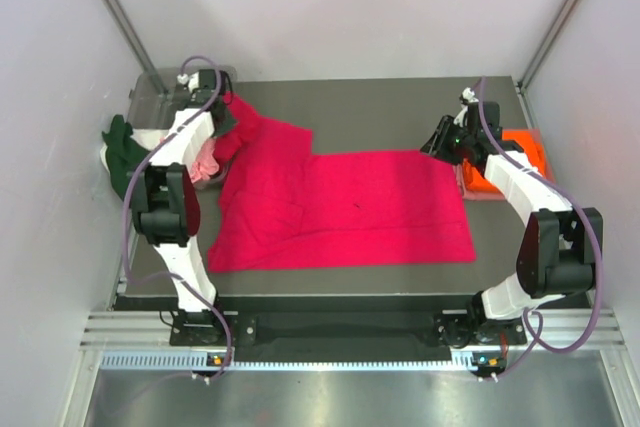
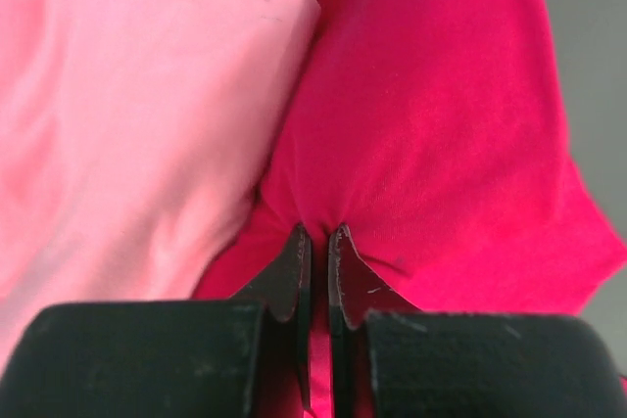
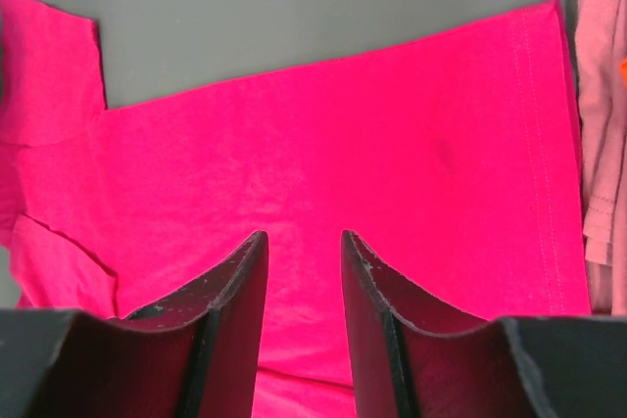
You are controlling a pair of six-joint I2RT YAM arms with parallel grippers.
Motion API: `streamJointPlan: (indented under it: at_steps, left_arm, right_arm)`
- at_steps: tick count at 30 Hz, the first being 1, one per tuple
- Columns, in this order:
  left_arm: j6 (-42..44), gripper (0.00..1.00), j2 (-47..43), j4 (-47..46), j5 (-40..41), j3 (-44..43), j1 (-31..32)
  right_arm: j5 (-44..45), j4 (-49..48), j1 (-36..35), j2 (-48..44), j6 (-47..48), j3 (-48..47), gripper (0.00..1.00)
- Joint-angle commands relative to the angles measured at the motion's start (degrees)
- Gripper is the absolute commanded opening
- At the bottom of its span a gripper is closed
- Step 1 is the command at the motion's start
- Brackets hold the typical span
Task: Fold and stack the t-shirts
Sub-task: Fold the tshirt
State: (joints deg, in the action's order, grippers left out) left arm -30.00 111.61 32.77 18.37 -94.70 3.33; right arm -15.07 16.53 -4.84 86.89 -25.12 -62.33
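A crimson red t-shirt (image 1: 340,212) lies spread over the middle of the table. My left gripper (image 1: 226,115) is shut on a fold of it at its far left corner, by the sleeve; the pinched cloth (image 2: 411,144) bunches between the jaws (image 2: 319,234). My right gripper (image 1: 443,139) is open and empty above the shirt's far right edge (image 3: 392,144). A pale pink shirt (image 2: 118,144) lies beside the left gripper. An orange shirt (image 1: 520,152) and a salmon pink one (image 3: 602,105) lie stacked at the right. A dark green shirt (image 1: 120,152) hangs at the left edge.
A clear grey plastic bin (image 1: 150,97) stands at the far left corner behind the left arm. Bare dark table (image 1: 400,107) shows behind the red shirt and along the front edge. White walls close in the sides and back.
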Motion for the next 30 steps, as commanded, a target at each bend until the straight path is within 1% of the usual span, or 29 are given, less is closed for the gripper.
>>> streamJointPlan:
  at_steps: [1, 2, 3, 6, 7, 9, 10, 11, 12, 13, 16, 17, 18, 20, 21, 23, 24, 27, 30]
  left_arm:
    - [-3.3, 0.00, -4.1, -3.9, -4.2, 1.1, -6.7]
    - [-4.1, 0.00, -4.6, -4.6, -5.9, 1.2, -8.1]
    - [-5.8, 0.00, -5.2, -5.1, -8.4, 1.4, -11.2]
    - [-8.5, 0.00, -7.6, -7.1, -7.2, 1.4, -15.6]
    - [-8.8, 0.00, -8.2, -7.1, -1.9, 0.9, -16.2]
    - [-11.8, 0.00, -7.9, -3.0, 5.1, -1.8, -18.2]
    - [-12.7, 0.00, -7.6, -1.2, 10.7, -2.9, -18.6]
    - [-14.2, 0.48, -7.3, 3.8, 13.9, -3.7, -19.0]
    - [-17.0, 0.92, -7.3, 5.6, 16.1, -4.9, -19.2]
    - [-16.4, 0.98, -7.7, 6.2, 16.5, -4.8, -19.1]
    - [-12.5, 0.99, -10.3, 4.1, 13.3, -3.0, -16.7]
    - [-10.5, 0.99, -10.9, 2.4, 9.1, -2.3, -15.9]
    - [-6.9, 0.99, -11.8, -1.1, 6.5, -0.6, -13.7]
    - [-2.2, 0.99, -14.6, -4.9, 1.4, 1.5, -11.1]
    - [-1.3, 0.99, -15.4, -6.4, 0.8, 3.4, -7.9]
    - [-0.1, 0.98, -16.9, -8.6, 0.2, 4.3, -4.8]
    - [1.1, 0.98, -17.0, -9.0, -0.6, 4.7, -1.4]
    - [1.3, 0.97, -16.1, -7.8, -1.9, 4.3, 3.2]
    - [0.8, 0.96, -15.6, -7.9, -2.8, 6.0, 6.2]
  right_arm:
    - [-0.8, -3.0, -0.5, 0.1, 0.0, -0.6, 0.36]
    - [-0.8, -3.0, -0.4, 0.0, 0.1, -0.6, 0.36]
    - [-0.9, -2.9, -0.5, 0.0, -0.2, -0.6, 0.36]
    - [-1.2, -3.2, -0.4, -0.1, -0.2, -0.5, 0.36]
    - [-1.4, -3.3, -0.5, -0.1, -0.2, -0.5, 0.36]
    - [-1.6, -3.5, -0.5, 0.2, -0.4, -0.4, 0.36]
    - [-1.7, -3.7, -0.6, 0.2, -0.5, -0.3, 0.36]
    - [-1.7, -4.1, -0.5, 0.2, -0.6, -0.3, 0.36]
    - [-1.7, -4.3, -0.6, 0.1, -0.9, 0.0, 0.36]
    - [-1.8, -4.6, -0.6, 0.2, -1.0, 0.2, 0.36]
    - [-1.6, -5.0, -0.7, 0.1, -1.2, 0.6, 0.37]
    - [-1.2, -5.0, -0.7, -0.1, -1.1, 0.7, 0.37]
    - [-1.0, -5.0, -0.8, -0.1, -1.0, 1.0, 0.37]
    - [-0.1, -4.9, -0.8, -0.2, -0.8, 1.1, 0.38]
    - [0.4, -4.7, -0.8, -0.1, -0.5, 1.1, 0.38]
    - [1.2, -3.8, -0.8, -0.1, 0.0, 0.7, 0.38]
    - [2.6, -3.5, -0.7, -0.2, 0.2, 0.5, 0.38]
    - [5.9, -2.8, -0.7, 0.3, 0.7, -0.1, 0.38]
    - [8.8, -0.4, -0.1, 2.5, 1.0, -2.2, 0.37]
